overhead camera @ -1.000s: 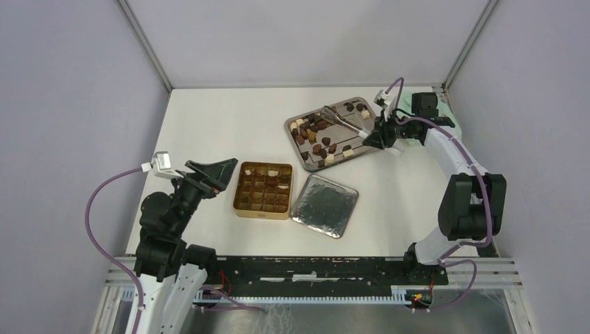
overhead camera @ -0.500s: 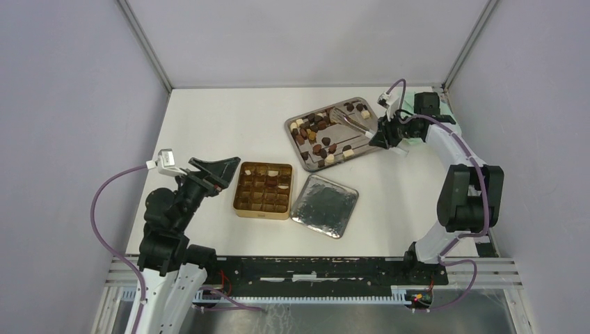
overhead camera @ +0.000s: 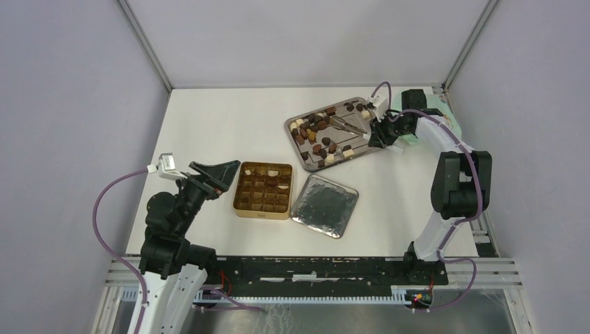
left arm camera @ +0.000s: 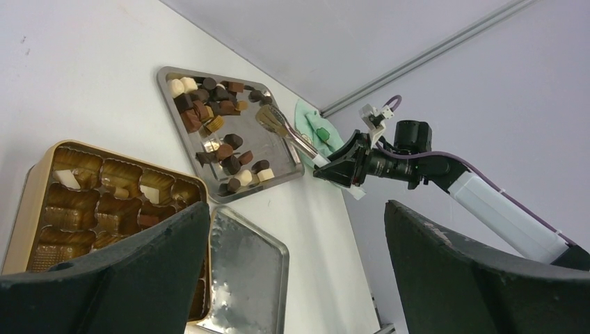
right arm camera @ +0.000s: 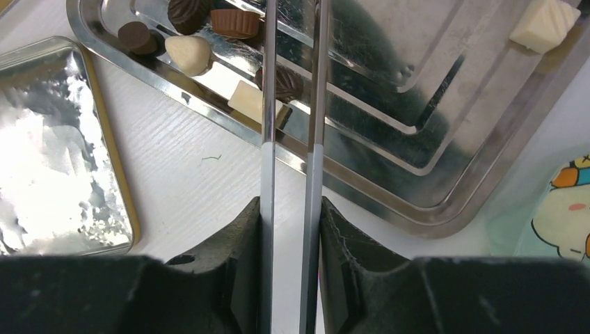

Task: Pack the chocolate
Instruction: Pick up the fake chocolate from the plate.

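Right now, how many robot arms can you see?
2. The left arm sits near the gold tin; the right arm reaches the silver tray, its right gripper shut on the tongs. None seems hidden.

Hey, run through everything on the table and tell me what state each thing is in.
gold tin, open, some cells filled.
lid, off, lying beside the tin.
tray, holding most of the chocolate loose.
tongs, squeezed partly together, over the tray.
right tool, shut on the tongs.
left tool, wide open, empty.
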You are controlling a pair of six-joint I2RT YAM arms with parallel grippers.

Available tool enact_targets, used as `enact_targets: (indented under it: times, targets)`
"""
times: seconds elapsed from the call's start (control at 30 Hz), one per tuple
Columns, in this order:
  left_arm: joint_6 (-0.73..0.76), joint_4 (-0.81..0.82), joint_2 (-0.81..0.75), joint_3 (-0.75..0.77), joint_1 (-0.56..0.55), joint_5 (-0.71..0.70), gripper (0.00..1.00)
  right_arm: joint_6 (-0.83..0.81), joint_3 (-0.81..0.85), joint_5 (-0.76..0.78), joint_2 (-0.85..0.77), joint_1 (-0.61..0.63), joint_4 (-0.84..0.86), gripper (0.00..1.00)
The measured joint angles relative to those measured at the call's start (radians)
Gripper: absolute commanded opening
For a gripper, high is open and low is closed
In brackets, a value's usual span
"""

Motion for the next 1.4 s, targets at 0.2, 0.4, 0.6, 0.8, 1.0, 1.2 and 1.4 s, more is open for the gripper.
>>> enact_targets:
  times: [0.2,0.4,0.6,0.8,1.0,1.2,1.4]
  targets:
    - [-0.001,-0.002,-0.012,-0.008,0.0,-0.003,1.0,-0.069,0.009,0.055,0.01,0.05,-0.035,0.37]
    - [-0.005,-0.001,-0.009,-0.017,0.0,-0.003,1.0,-0.127,0.009,0.091,0.01,0.065,-0.077,0.42]
    - [-0.005,-0.001,-0.001,-0.017,0.0,-0.003,1.0,-0.163,0.026,0.126,0.019,0.077,-0.115,0.45]
    - [-0.005,-0.001,-0.001,-0.017,0.0,-0.003,1.0,-0.177,0.059,0.152,0.04,0.106,-0.129,0.46]
    - [-0.005,0.001,0.003,-0.023,0.0,-0.004,1.0,-0.184,0.099,0.197,0.069,0.13,-0.147,0.43]
    - [-0.005,0.002,0.017,-0.026,0.0,-0.003,1.0,-0.189,0.139,0.261,0.092,0.151,-0.164,0.35]
    - [-0.005,0.002,0.018,-0.026,0.0,-0.003,1.0,-0.187,0.151,0.312,0.093,0.156,-0.165,0.38]
